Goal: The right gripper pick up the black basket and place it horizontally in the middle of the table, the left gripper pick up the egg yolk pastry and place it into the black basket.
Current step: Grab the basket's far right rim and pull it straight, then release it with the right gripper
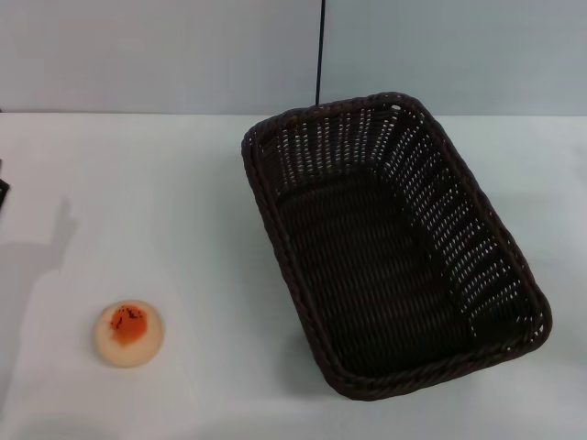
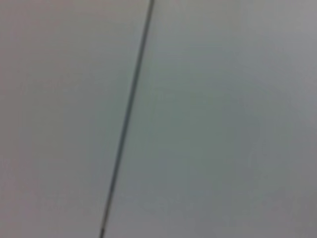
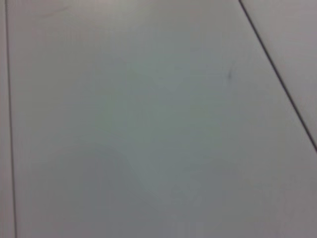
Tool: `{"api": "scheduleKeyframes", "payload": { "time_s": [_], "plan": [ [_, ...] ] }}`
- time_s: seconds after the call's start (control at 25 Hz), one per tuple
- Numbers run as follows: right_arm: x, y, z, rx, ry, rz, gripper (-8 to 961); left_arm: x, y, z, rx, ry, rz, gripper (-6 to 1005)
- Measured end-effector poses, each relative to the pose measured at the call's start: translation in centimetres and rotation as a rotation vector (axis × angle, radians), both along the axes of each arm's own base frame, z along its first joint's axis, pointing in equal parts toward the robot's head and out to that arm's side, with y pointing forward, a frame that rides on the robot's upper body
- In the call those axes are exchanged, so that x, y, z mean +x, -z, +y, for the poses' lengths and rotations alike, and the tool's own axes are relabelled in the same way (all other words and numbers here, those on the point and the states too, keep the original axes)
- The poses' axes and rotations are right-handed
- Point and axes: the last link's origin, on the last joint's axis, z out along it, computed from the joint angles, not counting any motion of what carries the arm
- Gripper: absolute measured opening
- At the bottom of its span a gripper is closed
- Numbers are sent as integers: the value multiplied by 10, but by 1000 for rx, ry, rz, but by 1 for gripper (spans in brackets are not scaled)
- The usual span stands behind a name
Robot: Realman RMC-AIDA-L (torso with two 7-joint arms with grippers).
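Note:
The black basket [image 1: 394, 247] is a large dark woven wicker basket. It lies on the white table [image 1: 183, 202] at the centre right, turned at a slant with one short end toward the front right. It is empty. The egg yolk pastry [image 1: 129, 334] is a small round cream bun with an orange-red patch on top. It sits on the table at the front left, well apart from the basket. Only the tip of the left gripper shows, at the left edge of the head view. The two wrist views show only a plain pale surface with thin dark seams.
A pale wall with a thin dark vertical seam [image 1: 320, 50] stands behind the table. The dark tip of the left gripper pokes in at the left edge, with a grey shadow on the table below it.

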Motion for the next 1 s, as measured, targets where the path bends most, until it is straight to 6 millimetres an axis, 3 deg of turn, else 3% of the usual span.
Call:
{"api": "scheduleKeyframes", "payload": {
  "time_s": [0.56, 0.76, 0.88, 0.92, 1.0],
  "plan": [
    [7, -26, 4, -151, -72, 18, 774, 3, 7, -3, -45, 19, 4, 842],
    [3, -57, 29, -451, -96, 8, 774, -3, 4, -6, -52, 8, 30, 841],
    [-17, -79, 44, -698, -92, -17, 774, -6, -1, -7, -47, 8, 33, 841],
    [-33, -92, 55, -871, -13, -56, 774, -8, -5, -7, -45, 16, 31, 841],
    [-41, -96, 60, -951, 38, -73, 774, -8, -7, -7, -44, 20, 31, 840]
  ]
}}
